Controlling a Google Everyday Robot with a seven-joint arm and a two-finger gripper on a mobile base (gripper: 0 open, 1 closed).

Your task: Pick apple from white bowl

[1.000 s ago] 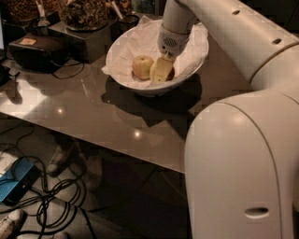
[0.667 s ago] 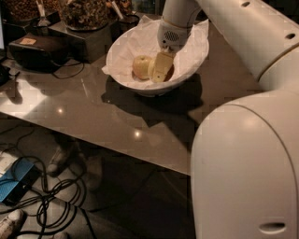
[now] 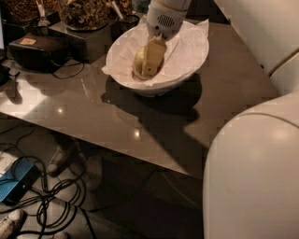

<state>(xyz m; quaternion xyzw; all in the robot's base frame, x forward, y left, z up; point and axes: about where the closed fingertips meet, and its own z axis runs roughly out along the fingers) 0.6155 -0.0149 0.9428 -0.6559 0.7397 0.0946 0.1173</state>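
Gripper [image 3: 149,64] inside the white bowl [image 3: 161,86], tip against the apple [image 3: 138,59]; cannot tell whether it is clamped on the fruit. 1 apple visible, on crumpled paper [image 3: 187,44], left of bowl centre. Bowl sits on dark table [image 3: 93,109].

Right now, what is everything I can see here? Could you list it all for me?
wide white bowl lined with crumpled white paper: one, white, far side of the table
small round apple: one, yellowish, inside the bowl
glossy dark table: one, grey-brown, across the middle
black box: one, black, table's left end
clear containers of brown bits: at least two, brownish, behind the bowl
blue box: one, blue, floor at lower left
black cables: several, black, floor beside the blue box
robot arm: one, white, above the bowl
hand: one, pale yellow, in the bowl by the apple
robot body: one, white, right foreground
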